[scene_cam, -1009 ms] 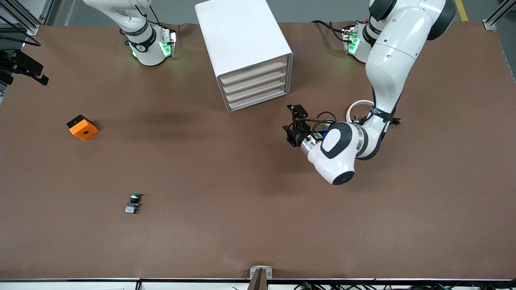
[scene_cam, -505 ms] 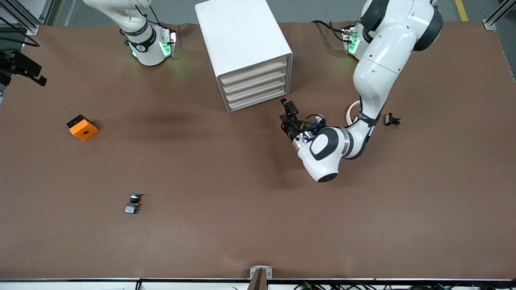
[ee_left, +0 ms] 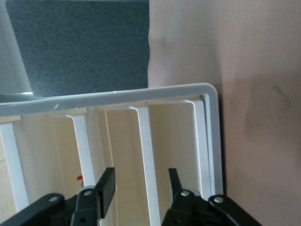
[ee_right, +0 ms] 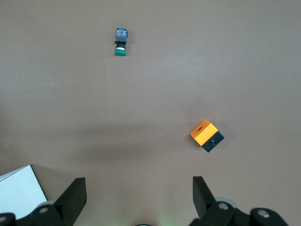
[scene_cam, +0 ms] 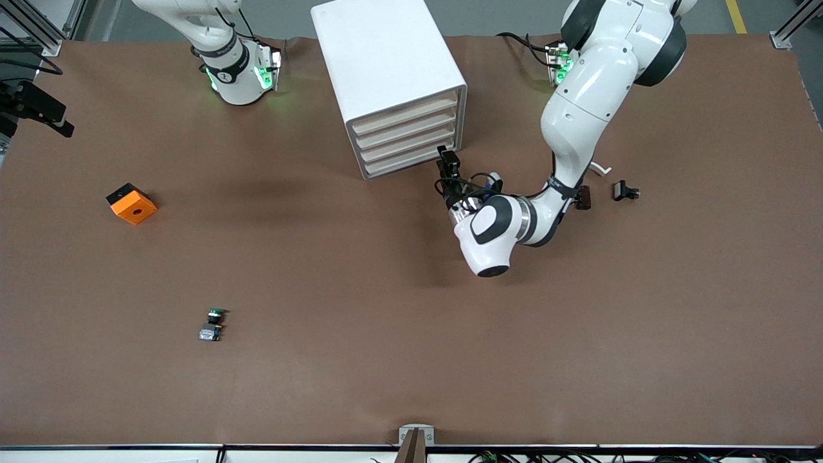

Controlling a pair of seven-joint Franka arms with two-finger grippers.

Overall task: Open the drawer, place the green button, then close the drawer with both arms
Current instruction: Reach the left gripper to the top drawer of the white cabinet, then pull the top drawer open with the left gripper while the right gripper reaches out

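Left gripper (scene_cam: 448, 166) is held with its fingers (ee_left: 107, 184) apart and empty, right in front of the cabinet (scene_cam: 392, 77) at the corner toward the left arm's end, level with the second-lowest drawer; contact cannot be told. Right gripper (ee_right: 138, 195) is spread wide, holds nothing, and waits high over the table. Nothing of the task is judged done: all four drawers are seen shut, and the button (scene_cam: 213, 324) lies on the table, much nearer the front camera, well apart from the cabinet. Opening, placing and closing are left.
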